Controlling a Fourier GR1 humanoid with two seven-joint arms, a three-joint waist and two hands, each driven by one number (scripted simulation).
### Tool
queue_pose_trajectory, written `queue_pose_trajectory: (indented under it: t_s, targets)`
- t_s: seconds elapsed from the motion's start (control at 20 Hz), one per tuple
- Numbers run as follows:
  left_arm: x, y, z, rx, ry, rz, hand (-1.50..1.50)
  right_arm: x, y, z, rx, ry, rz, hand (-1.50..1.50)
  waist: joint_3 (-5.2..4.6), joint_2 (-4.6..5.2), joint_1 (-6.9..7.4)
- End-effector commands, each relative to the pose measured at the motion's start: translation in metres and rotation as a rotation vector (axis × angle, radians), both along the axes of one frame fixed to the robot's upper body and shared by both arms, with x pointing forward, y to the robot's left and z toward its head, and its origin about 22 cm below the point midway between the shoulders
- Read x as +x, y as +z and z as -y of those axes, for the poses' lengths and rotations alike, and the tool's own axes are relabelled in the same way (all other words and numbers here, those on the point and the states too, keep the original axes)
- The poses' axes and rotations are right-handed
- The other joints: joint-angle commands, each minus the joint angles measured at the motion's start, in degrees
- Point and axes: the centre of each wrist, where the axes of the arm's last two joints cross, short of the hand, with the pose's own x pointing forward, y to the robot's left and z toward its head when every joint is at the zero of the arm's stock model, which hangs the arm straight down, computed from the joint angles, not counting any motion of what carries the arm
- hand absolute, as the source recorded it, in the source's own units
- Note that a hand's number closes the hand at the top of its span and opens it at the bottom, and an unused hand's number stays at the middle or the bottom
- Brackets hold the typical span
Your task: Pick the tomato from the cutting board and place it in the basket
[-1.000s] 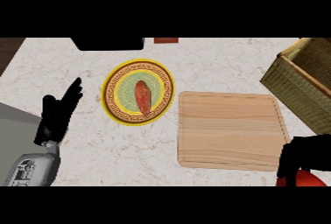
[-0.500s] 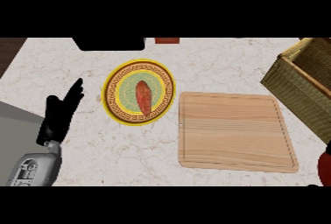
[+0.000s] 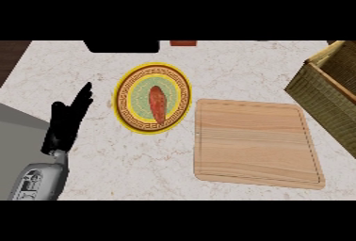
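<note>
1. At far left, my left hand (image 3: 66,123) shows above its grey forearm (image 3: 40,181), near the view's left edge. The fingers are straight and point up and a little to the right. It holds nothing and touches nothing that I can see.

2. Just right of those fingertips lies a round plate (image 3: 132,77) with a yellow rim, a patterned brown band and a green middle. It sits flat on the pale marbled counter (image 3: 236,66), apart from my hand.

3. On the plate's middle lies a long reddish-brown piece of food (image 3: 157,100), set lengthwise from top to bottom, its narrower end toward the lower rim. I cannot tell what it is.

4. Beyond the plate, at the counter's far edge, are a dark object (image 3: 122,45) and a small red-brown one (image 3: 183,43); both are cut off by the view.

5. Right of the plate, close beside its lower right rim but not touching, is the wooden board (image 3: 254,141). It lies flat, rounded at the corners, with a groove round its edge. Nothing rests on it.

6. At far right stands the woven basket (image 3: 316,87), its corner toward the board; only part of it shows, and little of its inside.

7. Neither the tomato nor my right hand shows anywhere, so I cannot tell that hand's state or where the tomato is.
</note>
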Motion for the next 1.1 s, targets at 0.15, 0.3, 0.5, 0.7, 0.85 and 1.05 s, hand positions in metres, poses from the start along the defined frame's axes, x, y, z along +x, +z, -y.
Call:
queue_pose_trajectory:
  t_s: [0.15, 0.3, 0.5, 0.7, 0.85, 1.05]
  targets:
    - [0.002, -0.007, 0.014, 0.016, -0.023, 0.002, 0.0, 0.027, 0.053, 0.035, -0.194, -0.228, -0.128, 1.5, 0.2, 0.88, 1.47]
    - [-0.001, -0.002, 0.006, 0.014, -0.017, -0.003, 0.0, 0.035, 0.055, 0.062, -0.259, -0.254, -0.144, 1.5, 0.35, 1.04, 1.91]
    - [0.014, 0.004, 0.015, 0.007, -0.029, 0.025, 0.0, 0.047, 0.062, 0.104, -0.216, -0.266, -0.128, 1.5, 0.36, 1.26, 1.72]
    - [0.013, 0.0, 0.006, -0.003, -0.009, 0.007, 0.0, 0.076, 0.029, 0.123, -0.242, -0.215, -0.137, 1.5, 0.38, 1.17, 1.75]
    - [0.01, 0.002, 0.006, -0.006, -0.018, 0.001, 0.0, 0.083, 0.017, 0.142, -0.238, -0.157, -0.16, 1.5, 0.36, 0.85, 1.27]
    - [0.01, -0.003, -0.004, 0.017, 0.001, -0.005, 0.0, 0.095, 0.002, 0.16, -0.236, -0.145, -0.154, 1.5, 0.34, 0.73, 1.03]
